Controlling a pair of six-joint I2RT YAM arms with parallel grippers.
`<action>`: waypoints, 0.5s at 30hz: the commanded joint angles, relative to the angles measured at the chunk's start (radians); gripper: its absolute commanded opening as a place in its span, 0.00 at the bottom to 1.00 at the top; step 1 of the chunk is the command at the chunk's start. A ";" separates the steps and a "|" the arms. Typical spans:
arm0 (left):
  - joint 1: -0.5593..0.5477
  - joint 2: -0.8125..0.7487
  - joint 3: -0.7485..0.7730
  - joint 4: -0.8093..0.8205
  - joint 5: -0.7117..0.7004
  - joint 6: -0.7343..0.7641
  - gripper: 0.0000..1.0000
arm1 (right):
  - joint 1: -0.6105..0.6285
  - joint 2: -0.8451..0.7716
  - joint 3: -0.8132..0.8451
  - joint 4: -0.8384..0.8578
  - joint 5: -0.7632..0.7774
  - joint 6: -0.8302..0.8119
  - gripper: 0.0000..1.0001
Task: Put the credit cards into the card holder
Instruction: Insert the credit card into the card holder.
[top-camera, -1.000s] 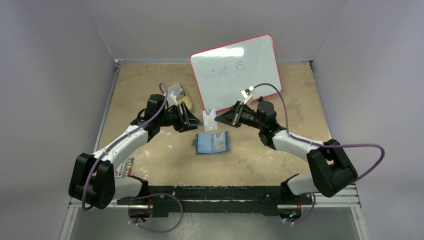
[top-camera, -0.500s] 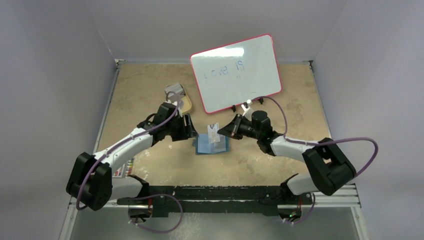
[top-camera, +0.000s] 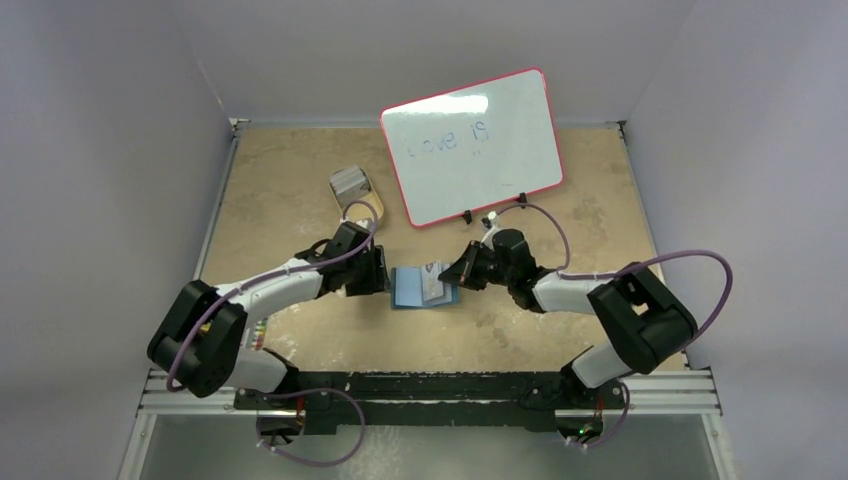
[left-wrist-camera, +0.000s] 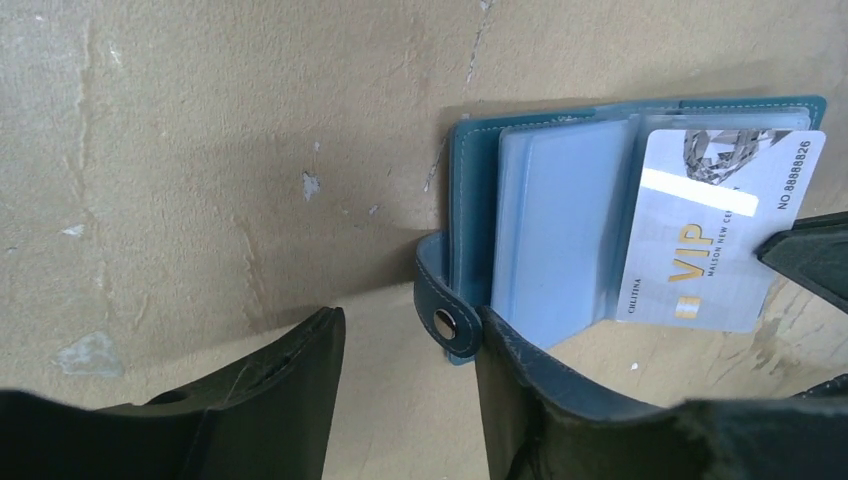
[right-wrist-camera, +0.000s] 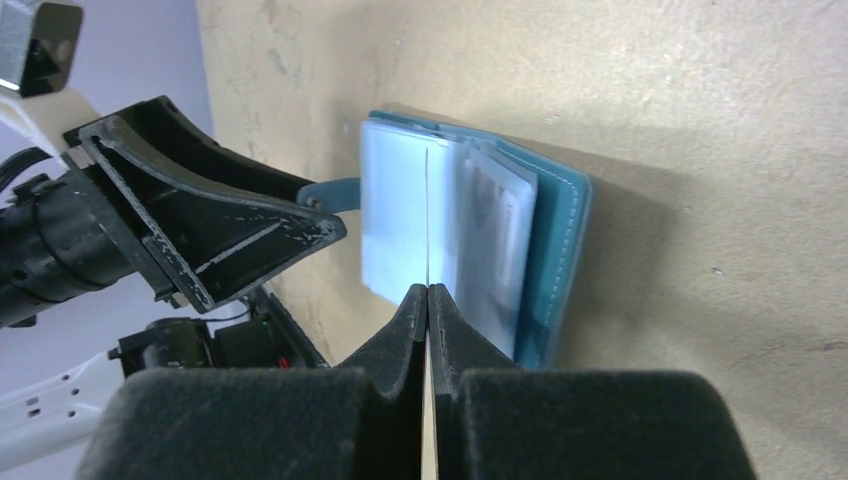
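Observation:
The teal card holder (top-camera: 412, 291) lies open on the table, its pale blue sleeves facing up (left-wrist-camera: 550, 220). My right gripper (top-camera: 449, 277) is shut on a silver credit card (left-wrist-camera: 720, 240) printed VIP, held over the holder's right half. In the right wrist view the card (right-wrist-camera: 427, 200) shows edge-on between my closed fingertips (right-wrist-camera: 427, 292), against the sleeves of the holder (right-wrist-camera: 555, 230). My left gripper (left-wrist-camera: 410, 320) is open at the holder's left edge, astride the snap tab (left-wrist-camera: 447, 322), one finger touching the cover. More grey cards (top-camera: 349, 182) sit stacked at the back left.
A tan oval tray (top-camera: 372, 210) lies under the card stack. A red-framed whiteboard (top-camera: 470, 145) stands propped at the back centre. A striped card (top-camera: 262, 330) lies by the left arm's base. Grey walls close in both sides.
My right gripper has brought the card down from mid-air onto the open holder. The left gripper has dropped from near the tray to the holder's left edge, opening wider.

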 joint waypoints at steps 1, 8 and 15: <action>-0.003 0.012 -0.024 0.084 -0.023 0.018 0.46 | 0.004 0.002 -0.011 -0.005 0.031 -0.030 0.00; -0.003 0.043 -0.035 0.115 -0.013 0.014 0.36 | 0.004 0.017 -0.018 -0.035 0.030 -0.036 0.00; -0.003 0.051 -0.052 0.130 -0.018 0.006 0.08 | 0.004 0.038 -0.017 -0.027 0.040 -0.040 0.00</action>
